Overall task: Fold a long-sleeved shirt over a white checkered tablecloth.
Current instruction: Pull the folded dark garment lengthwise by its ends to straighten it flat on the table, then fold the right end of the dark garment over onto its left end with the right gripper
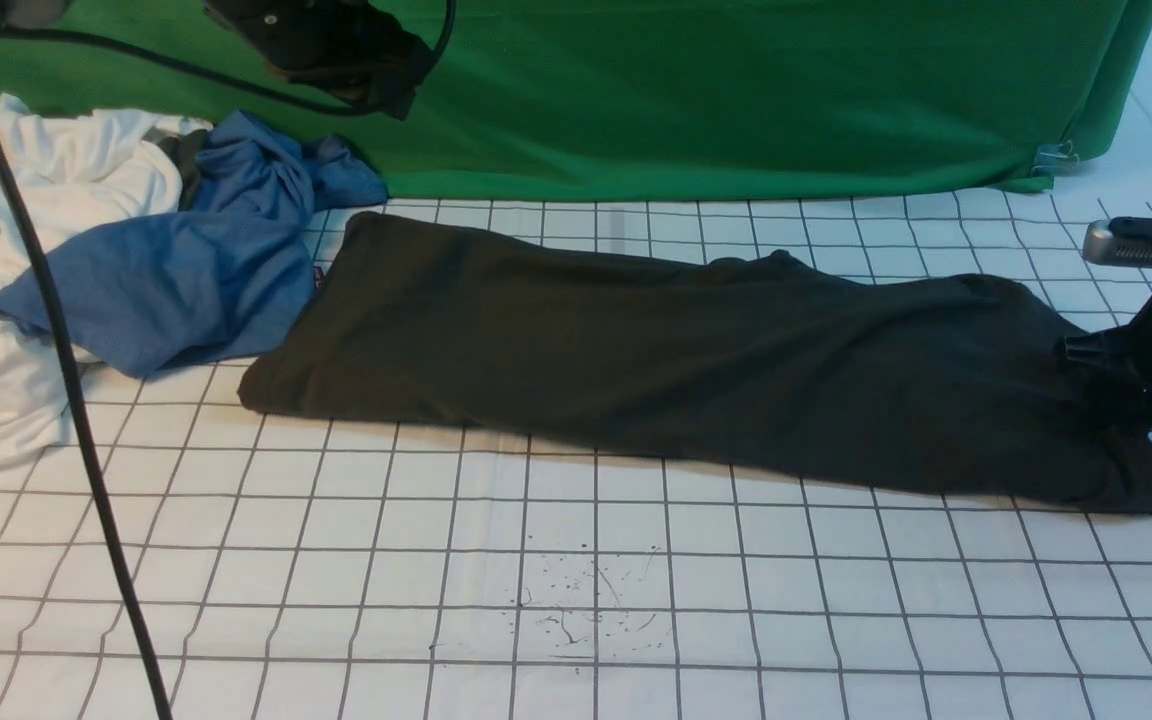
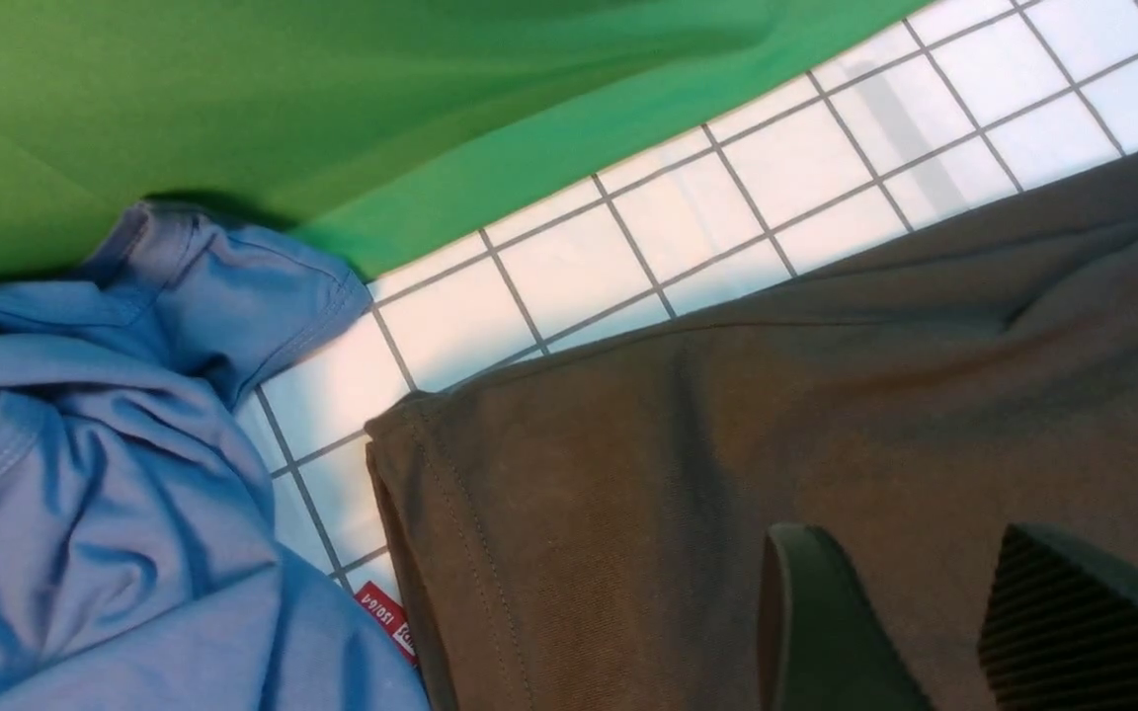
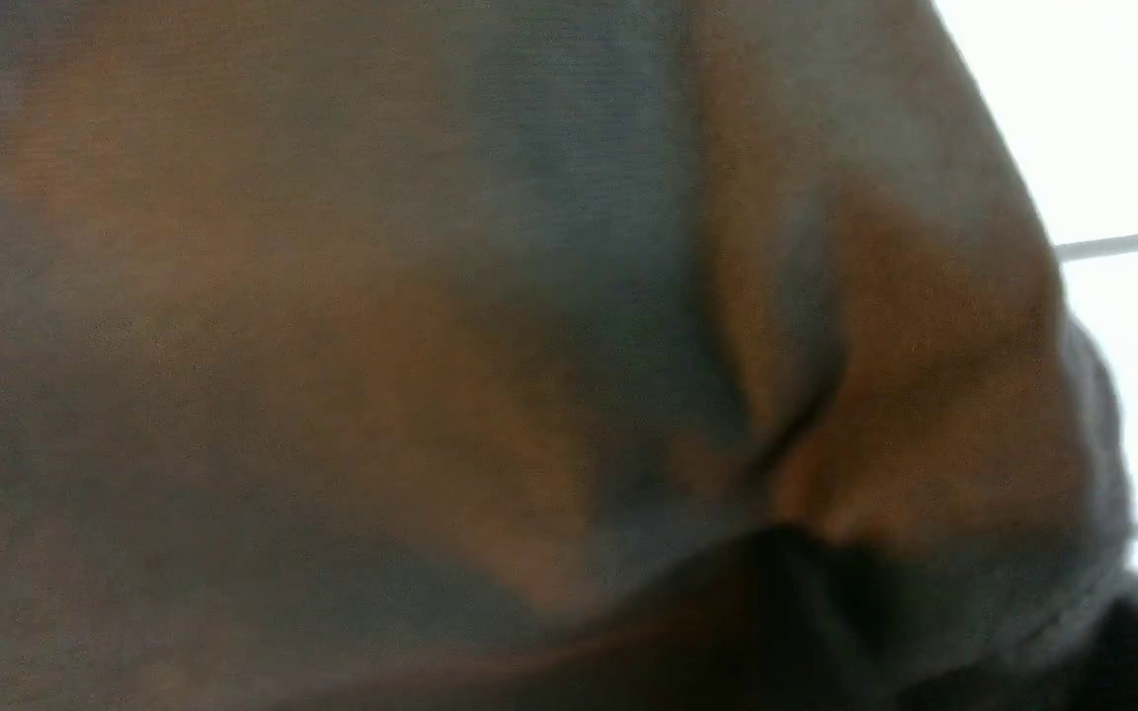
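Note:
The long-sleeved shirt [image 1: 696,360] is dark charcoal and lies folded into a long band across the white checkered tablecloth [image 1: 576,600], running from far left to near right. My left gripper [image 1: 336,55] hangs high above the shirt's left end. In the left wrist view its fingers [image 2: 900,538] stand apart over the shirt's hem corner [image 2: 628,474], open with nothing between them. My right gripper [image 1: 1086,365] sits low on the shirt's right end. In the right wrist view the dark cloth [image 3: 431,296] fills the picture and puckers into the gripper [image 3: 964,612].
A crumpled blue garment [image 1: 186,260] lies against the shirt's left end, on a white garment [image 1: 26,300] at the far left. A green backdrop cloth [image 1: 736,90] hangs along the back edge. A black cable [image 1: 66,400] crosses the left side. Ink specks [image 1: 586,600] mark the tablecloth's front.

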